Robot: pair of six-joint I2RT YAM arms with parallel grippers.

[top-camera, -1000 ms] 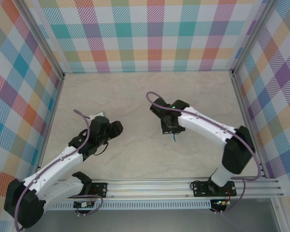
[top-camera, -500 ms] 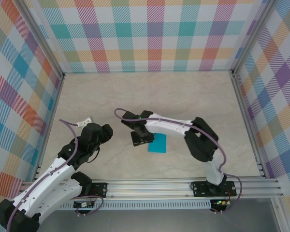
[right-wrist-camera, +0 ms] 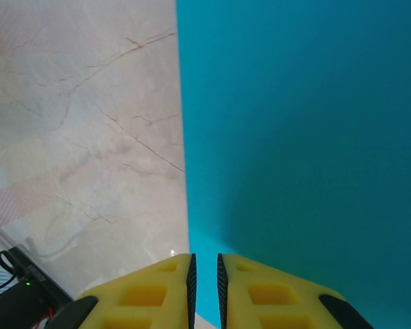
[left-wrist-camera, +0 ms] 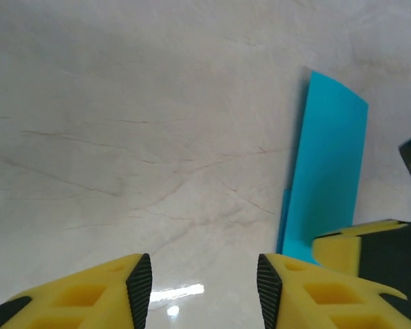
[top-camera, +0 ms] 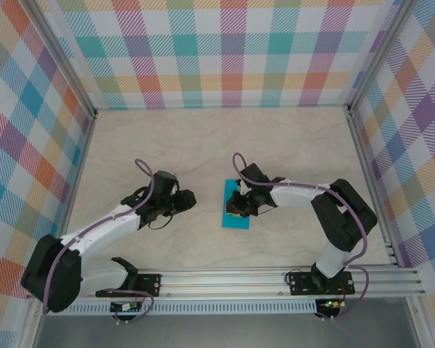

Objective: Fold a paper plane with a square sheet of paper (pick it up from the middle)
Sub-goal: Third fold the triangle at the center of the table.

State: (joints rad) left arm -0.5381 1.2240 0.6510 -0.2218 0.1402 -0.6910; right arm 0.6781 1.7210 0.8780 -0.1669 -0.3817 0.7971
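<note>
- Moved right gripper (right-wrist-camera: pixel 205 274) onto paper (right-wrist-camera: pixel 301 137) at table (left-wrist-camera: pixel 123 103) centre, jaws near shut; brought left gripper (left-wrist-camera: pixel 204 288) near its left edge, jaws half open.
- Risks dragging or creasing paper askew if pressed while sliding.

Table top (top-camera: pixel 203 145): pale beige, marble-patterned; thin brown veins and a small glare spot are recorded in the wrist views.
Walls (top-camera: pixel 225 51): three, covered in pastel plaid of teal, orange, purple and yellow.
Corner posts (top-camera: pixel 61 58): aluminium, set where the walls meet.
Rail (top-camera: pixel 239 279): slotted aluminium, laid along the near edge.
</note>
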